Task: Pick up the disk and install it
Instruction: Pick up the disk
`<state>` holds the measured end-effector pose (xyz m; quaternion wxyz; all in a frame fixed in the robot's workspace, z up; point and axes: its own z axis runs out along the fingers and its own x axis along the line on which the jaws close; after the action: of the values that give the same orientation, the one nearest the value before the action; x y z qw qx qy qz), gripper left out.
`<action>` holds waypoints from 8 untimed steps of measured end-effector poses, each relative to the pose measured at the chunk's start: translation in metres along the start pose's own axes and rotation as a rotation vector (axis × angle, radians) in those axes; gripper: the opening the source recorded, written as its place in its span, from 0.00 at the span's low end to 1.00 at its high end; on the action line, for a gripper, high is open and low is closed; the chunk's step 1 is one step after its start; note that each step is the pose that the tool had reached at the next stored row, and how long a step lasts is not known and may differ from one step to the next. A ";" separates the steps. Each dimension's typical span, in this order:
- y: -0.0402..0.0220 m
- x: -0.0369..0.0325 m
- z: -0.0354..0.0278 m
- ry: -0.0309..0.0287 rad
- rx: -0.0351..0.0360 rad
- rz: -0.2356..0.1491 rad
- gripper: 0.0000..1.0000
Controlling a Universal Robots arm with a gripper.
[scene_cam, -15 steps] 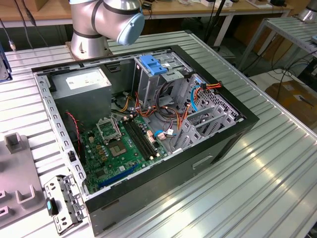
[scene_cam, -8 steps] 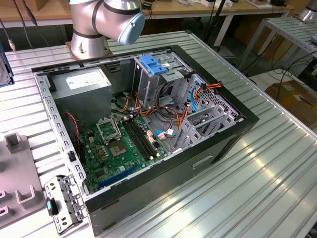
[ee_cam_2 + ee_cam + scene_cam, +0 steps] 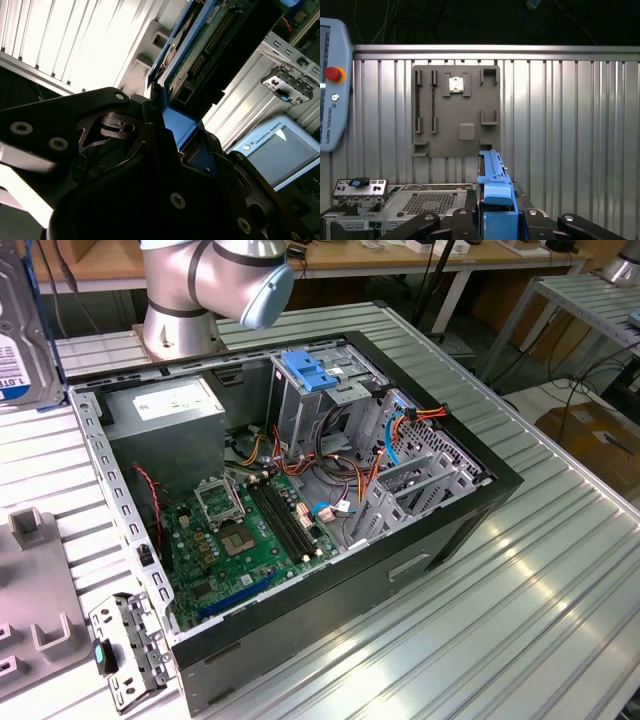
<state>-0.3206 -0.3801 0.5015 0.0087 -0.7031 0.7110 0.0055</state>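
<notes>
Gripper [image 3: 496, 209] clamped on the disk [image 3: 18, 340] by its blue rail, exterior view's upper left; likely rigid, dense, shock-fragile

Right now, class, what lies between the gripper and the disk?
Nothing. In both wrist views the gripper is shut directly on the blue carrier rail of the disk, with no gap and no other thing between them.

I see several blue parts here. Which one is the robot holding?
The disk in its blue carrier rail, clamped in the end effector. The pale-blue latch plate and thin blue cable sit in the computer case, apart from it.
</notes>
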 end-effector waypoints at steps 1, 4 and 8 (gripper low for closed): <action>-0.0055 0.0002 0.0003 0.0001 0.0002 0.000 0.37; -0.0157 0.0003 0.0011 0.0033 0.0022 0.000 0.37; -0.0212 0.0002 0.0025 0.0084 0.0154 0.000 0.37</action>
<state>-0.2994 -0.3805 0.4991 0.0112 -0.7031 0.7110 -0.0029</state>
